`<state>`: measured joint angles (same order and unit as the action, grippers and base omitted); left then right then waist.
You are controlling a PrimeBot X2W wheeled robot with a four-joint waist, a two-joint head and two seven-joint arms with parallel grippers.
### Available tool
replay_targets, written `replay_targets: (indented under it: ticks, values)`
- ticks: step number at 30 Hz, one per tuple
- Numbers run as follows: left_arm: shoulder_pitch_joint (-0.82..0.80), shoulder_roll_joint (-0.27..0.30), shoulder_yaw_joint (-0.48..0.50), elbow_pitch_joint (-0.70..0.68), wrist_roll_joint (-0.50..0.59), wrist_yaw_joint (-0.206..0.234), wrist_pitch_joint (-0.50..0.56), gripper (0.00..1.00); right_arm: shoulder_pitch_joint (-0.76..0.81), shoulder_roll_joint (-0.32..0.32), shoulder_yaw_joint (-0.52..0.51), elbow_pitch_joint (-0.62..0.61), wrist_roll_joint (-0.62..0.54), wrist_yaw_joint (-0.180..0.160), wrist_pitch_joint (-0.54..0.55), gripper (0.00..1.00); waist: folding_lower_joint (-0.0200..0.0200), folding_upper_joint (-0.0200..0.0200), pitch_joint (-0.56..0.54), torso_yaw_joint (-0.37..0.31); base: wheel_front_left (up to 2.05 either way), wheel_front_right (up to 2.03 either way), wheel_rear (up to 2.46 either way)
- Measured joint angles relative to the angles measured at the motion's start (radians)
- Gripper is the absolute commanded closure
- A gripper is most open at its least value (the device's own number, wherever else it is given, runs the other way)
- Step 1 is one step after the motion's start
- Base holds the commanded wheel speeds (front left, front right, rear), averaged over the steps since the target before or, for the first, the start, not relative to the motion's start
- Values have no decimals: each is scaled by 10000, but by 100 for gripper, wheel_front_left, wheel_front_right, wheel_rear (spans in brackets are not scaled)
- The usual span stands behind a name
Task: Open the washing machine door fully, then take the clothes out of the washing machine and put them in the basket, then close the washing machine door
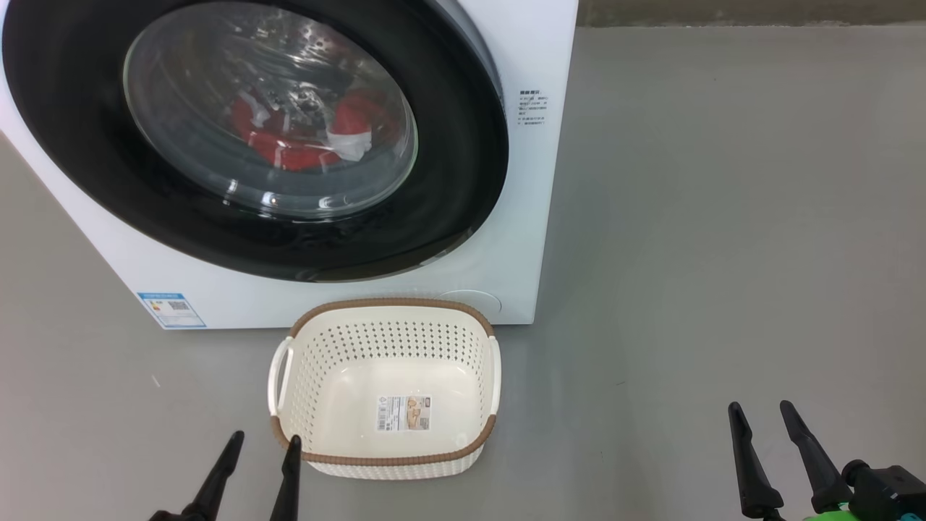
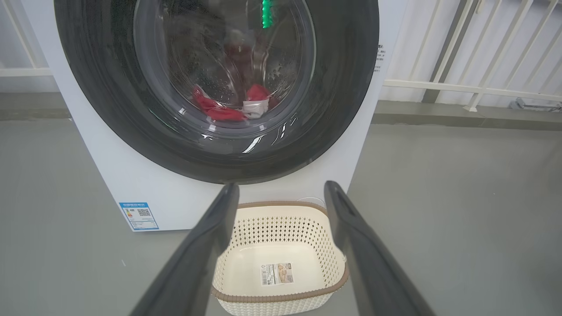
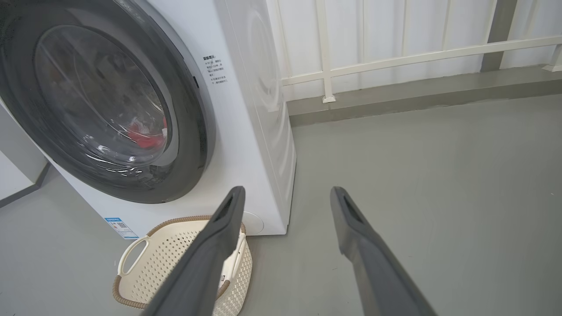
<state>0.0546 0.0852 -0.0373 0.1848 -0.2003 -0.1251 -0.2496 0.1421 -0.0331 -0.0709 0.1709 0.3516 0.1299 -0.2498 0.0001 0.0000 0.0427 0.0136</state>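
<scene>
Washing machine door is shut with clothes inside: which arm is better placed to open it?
Probably the right. The washing machine door has a small notch on its right rim, likely the pull point, and the open right end effector is on that side; the left end effector sits near the basket.

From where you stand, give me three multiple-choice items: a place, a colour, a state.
1. Where does the basket stand? A) on the floor before the washing machine B) on top of it C) inside the drum
2. What colour are the clothes? A) blue B) red C) green
3. The washing machine door is: A) wide open B) taken off C) shut
Key: 1 A, it sits below the door. 2 B, red shows through the door. 3 C, its rim lies flush on the front.
</scene>
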Motion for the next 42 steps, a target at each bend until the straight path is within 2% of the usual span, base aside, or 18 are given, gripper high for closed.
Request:
replay_targets:
  ticks: [12,13,14,15,21,26,32,42]
  values:
    - [40,71,-40,46,-48,0,0,0,12,0,-40,-73,238,0,0,0,-1,0,137,5,0,0,0]
    - [39,73,-42,46,-48,0,0,0,11,0,-40,-88,359,0,-2,36,-1,0,144,5,0,0,0]
    - [38,73,-48,46,-48,0,0,0,9,0,-31,-105,443,0,-2,65,0,0,151,7,0,0,0]
    - [35,73,-61,46,-48,0,0,0,-10,-2,4,-119,640,0,-2,100,0,0,160,11,0,0,0]
    - [2,69,-171,15,-121,0,0,0,-869,-10,291,-297,1659,0,-13,100,-1,0,268,62,0,0,0]
    - [-187,71,-341,2,-207,0,0,0,-2393,-54,554,-433,2773,0,-46,100,0,0,469,210,0,0,0]
    - [-510,104,-639,-10,-387,0,0,0,-4374,-115,869,-407,3218,0,-58,100,0,0,811,474,0,0,0]
    - [-1344,171,-1139,2,-669,0,0,0,-7180,-345,1722,1024,4516,0,-69,100,-1,0,1623,1081,0,0,0]
